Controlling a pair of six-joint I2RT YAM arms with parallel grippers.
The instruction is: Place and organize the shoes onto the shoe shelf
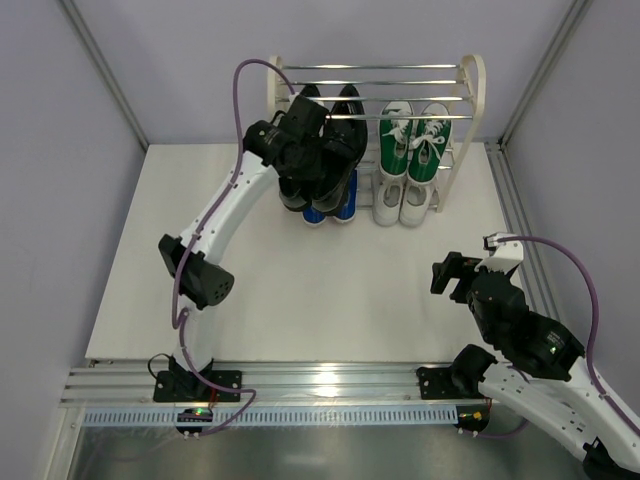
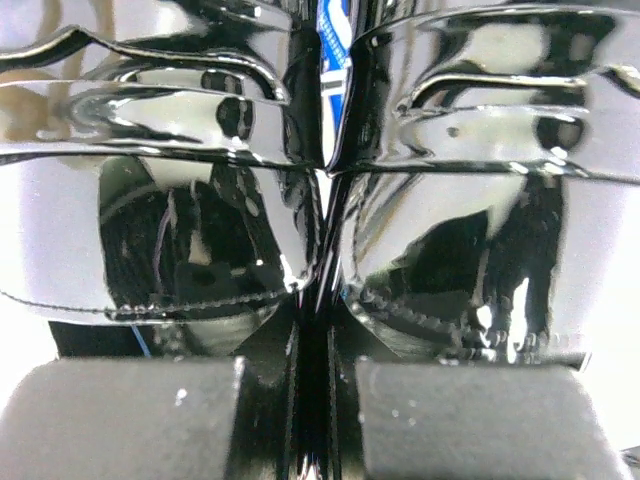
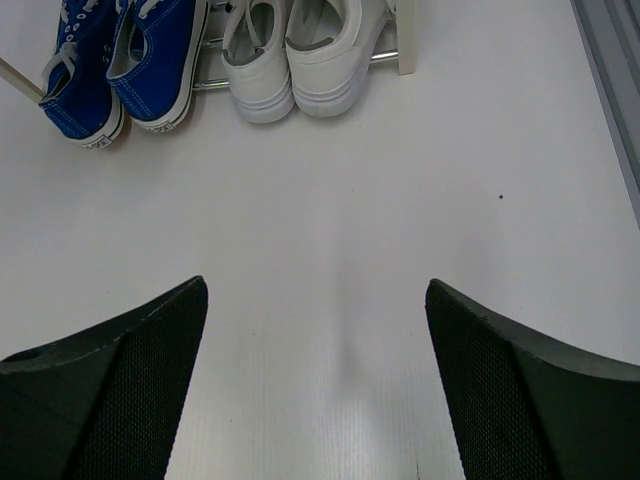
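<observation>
My left gripper [image 1: 305, 145] is shut on the pair of glossy black shoes [image 1: 342, 140], pinching their inner sides together at the left of the shoe shelf's [image 1: 476, 90] upper tier. In the left wrist view the black shoes [image 2: 200, 230] fill the frame above the close-set fingers [image 2: 120, 420]. Green sneakers [image 1: 415, 140] sit on the upper tier's right. Blue sneakers [image 1: 330, 212] and white sneakers [image 1: 402, 205] stand on the lower tier. My right gripper [image 1: 450, 275] is open and empty over the table's right, facing the blue sneakers [image 3: 120, 60] and white sneakers [image 3: 300, 50].
The shelf stands against the back wall of the white table [image 1: 300, 300]. A metal rail [image 1: 520, 220] runs along the table's right edge. The shelf's cream side frame foot [image 3: 405, 40] shows in the right wrist view.
</observation>
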